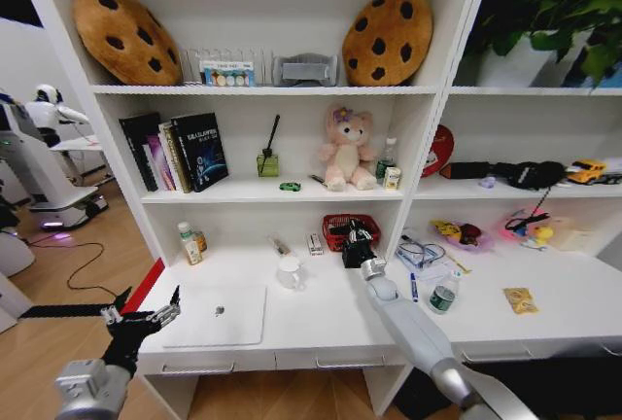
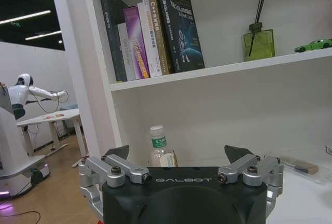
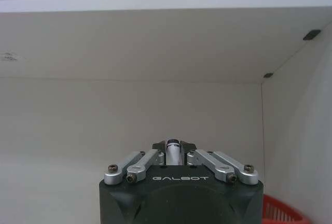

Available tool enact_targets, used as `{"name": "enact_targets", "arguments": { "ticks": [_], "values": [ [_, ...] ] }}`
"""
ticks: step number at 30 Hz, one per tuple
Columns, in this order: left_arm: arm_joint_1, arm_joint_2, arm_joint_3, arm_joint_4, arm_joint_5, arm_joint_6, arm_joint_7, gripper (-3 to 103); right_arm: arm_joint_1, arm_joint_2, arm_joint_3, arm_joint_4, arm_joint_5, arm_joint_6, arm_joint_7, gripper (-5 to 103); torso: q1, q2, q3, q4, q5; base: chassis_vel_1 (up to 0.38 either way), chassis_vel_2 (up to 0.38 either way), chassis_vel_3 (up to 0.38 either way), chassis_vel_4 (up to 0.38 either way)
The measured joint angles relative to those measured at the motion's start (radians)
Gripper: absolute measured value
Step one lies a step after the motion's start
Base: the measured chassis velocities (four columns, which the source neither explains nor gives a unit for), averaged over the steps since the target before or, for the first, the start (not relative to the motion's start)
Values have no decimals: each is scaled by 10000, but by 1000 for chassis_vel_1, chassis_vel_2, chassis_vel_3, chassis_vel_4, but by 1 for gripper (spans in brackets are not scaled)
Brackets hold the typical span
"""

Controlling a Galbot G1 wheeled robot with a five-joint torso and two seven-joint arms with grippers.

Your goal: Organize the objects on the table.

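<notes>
My right gripper [image 1: 353,233] reaches over the table [image 1: 321,321] to the red mesh basket [image 1: 335,222]. In the right wrist view the right gripper [image 3: 174,146] is shut on a slim silver, dark-tipped pen [image 3: 173,150]. My left gripper [image 1: 149,299] hangs open and empty off the table's left end, beside the closed silver laptop [image 1: 216,315]. A blue pen [image 1: 413,287], a clear dark-capped bottle [image 1: 443,295] and a yellow packet [image 1: 521,299] lie on the right half. A small green item [image 1: 290,187] sits on the shelf above. In the left wrist view the left gripper [image 2: 179,154] faces a small bottle [image 2: 160,149].
A white mug [image 1: 289,271] stands behind the laptop. Small bottles [image 1: 190,243] stand at the back left. Books [image 1: 180,153], a reed diffuser [image 1: 268,160] and a plush bear [image 1: 347,153] fill the shelf above. Toys and cables [image 1: 457,235] clutter the back right.
</notes>
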Motion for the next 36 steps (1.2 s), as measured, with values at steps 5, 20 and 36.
{"name": "enact_targets", "arguments": {
  "ticks": [5, 20, 36],
  "values": [
    [0, 0, 0, 0, -1, 0, 0, 100, -414, -178, 101, 552, 216, -222, -2, 37, -1, 0, 0, 2, 1, 0, 0, 0, 0],
    [0, 0, 1, 0, -1, 0, 0, 100, -2664, -2341, 810, 6323, 1894, -4518, 4064, 91, -1, 3, -1, -2, -4, 0, 0, 0, 0],
    [0, 0, 0, 0, 0, 0, 0, 100, -4343, -2364, 1486, 7312, 5767, -7237, 8579, 100, -1, 2, 1, 1, 0, 0, 0, 0, 0]
  ]
}}
